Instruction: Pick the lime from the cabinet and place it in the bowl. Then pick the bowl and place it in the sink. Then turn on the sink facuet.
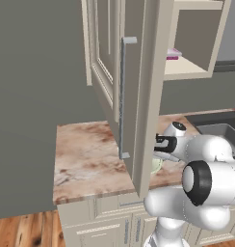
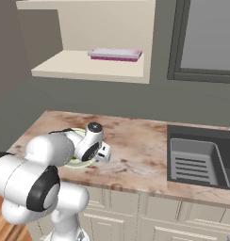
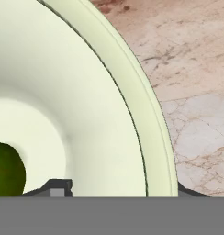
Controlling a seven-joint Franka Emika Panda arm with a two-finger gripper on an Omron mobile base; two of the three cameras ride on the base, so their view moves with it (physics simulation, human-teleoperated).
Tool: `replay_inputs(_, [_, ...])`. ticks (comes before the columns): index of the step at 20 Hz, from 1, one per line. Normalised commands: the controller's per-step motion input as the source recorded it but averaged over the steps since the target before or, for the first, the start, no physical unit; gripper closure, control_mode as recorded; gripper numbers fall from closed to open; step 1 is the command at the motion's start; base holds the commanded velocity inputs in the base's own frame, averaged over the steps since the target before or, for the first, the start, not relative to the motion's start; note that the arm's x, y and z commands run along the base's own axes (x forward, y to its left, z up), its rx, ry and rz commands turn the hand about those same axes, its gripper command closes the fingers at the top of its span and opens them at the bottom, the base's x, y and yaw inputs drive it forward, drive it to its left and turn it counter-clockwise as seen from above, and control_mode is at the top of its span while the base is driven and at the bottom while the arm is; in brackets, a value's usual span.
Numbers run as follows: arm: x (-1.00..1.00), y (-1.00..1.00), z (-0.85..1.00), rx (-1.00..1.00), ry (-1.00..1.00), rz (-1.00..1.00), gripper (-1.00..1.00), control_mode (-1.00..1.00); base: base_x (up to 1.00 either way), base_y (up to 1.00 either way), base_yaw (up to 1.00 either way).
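My fingertips (image 3: pixel 58 187) straddle the bowl (image 3: pixel 109 114) rim, grip unclear; lime (image 3: pixel 6 170) inside, open cabinet door (image 1: pixel 138 96) blocks left view, no readable labels.

Wide pale greenish-white bowl (image 3: pixel 86 114): smooth, glazed-looking, matt. Pinkish-brown veined marble surface (image 3: pixel 192 92): polished stone. Dark grey sink (image 2: pixel 201 160): matt.

Lighting was even and diffuse in all three rendered views, with no distinct source. The countertop (image 2: pixel 135 141) showed no glare and only faint shading under the arm. The cabinet (image 1: pixel 138 96) door faces were flatly lit; the open shelf (image 2: pixel 88 66) interior was slightly brighter. In the hand view, the bowl (image 3: pixel 86 92) carried soft tonal gradients and the lime (image 3: pixel 6 170) appeared dark. Edges looked sharp, without blur or lens distortion.
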Motion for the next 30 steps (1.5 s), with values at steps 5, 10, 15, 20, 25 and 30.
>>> replay_inputs(5, [-0.12,-0.08,0.21,0.05,0.00,-0.03,1.00,-1.00,0.00,0.00,0.00])
replay_inputs(10, [-0.34,-0.32,0.92,0.06,0.03,-0.06,1.00,-1.00,0.00,0.00,0.00])
replay_inputs(15, [-0.64,-0.54,0.84,0.02,0.00,-0.04,1.00,-1.00,0.00,0.00,0.00])
replay_inputs(20, [-0.64,-0.39,0.51,-0.03,0.05,-0.06,1.00,-1.00,0.00,0.00,0.00])
replay_inputs(25, [-0.51,-0.40,0.49,-0.02,0.13,-0.10,1.00,-1.00,0.00,0.00,0.00])
replay_inputs(30, [-0.29,-0.16,0.61,-0.02,0.12,-0.20,1.00,-1.00,0.00,0.00,0.00])
